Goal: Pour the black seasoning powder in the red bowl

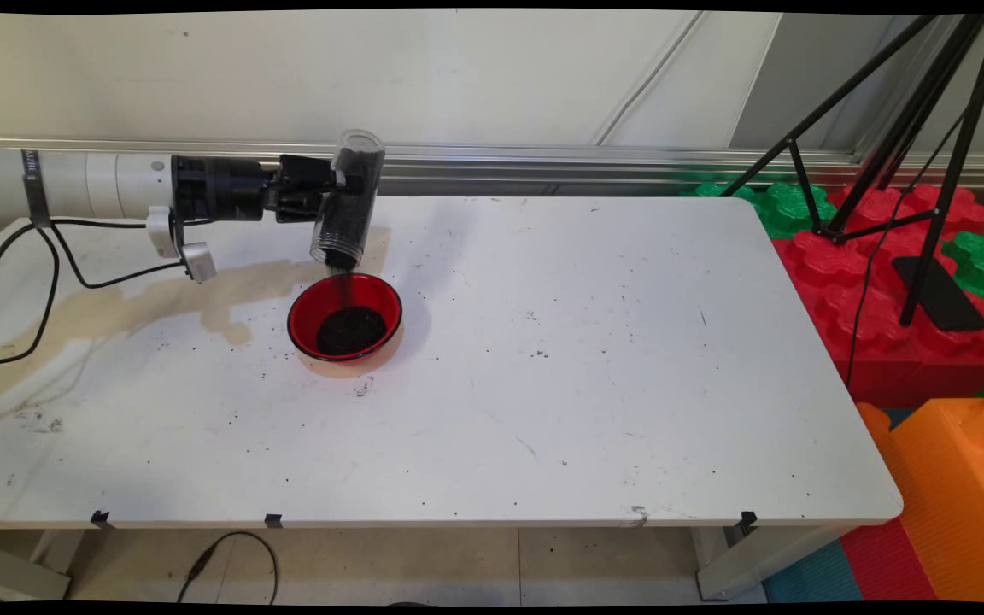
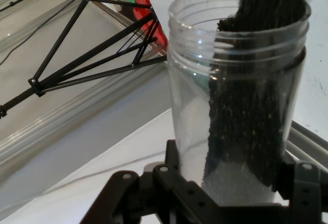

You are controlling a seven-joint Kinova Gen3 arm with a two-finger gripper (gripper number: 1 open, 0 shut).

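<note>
While gripper (image 1: 334, 184) clamps the clear jar (image 1: 348, 198), tipped mouth-down and spilling black grains (image 1: 350, 330), best kept centered over the red bowl (image 1: 304, 312), tilting gently.

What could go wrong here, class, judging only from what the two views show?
1. The clear jar is tipped mouth-down, and its dark grains stream toward the near rim of the red bowl, so some may miss.
2. Loose grains already dot the white table; more could scatter.
3. The claw grips smooth plastic, which might slip.
</note>
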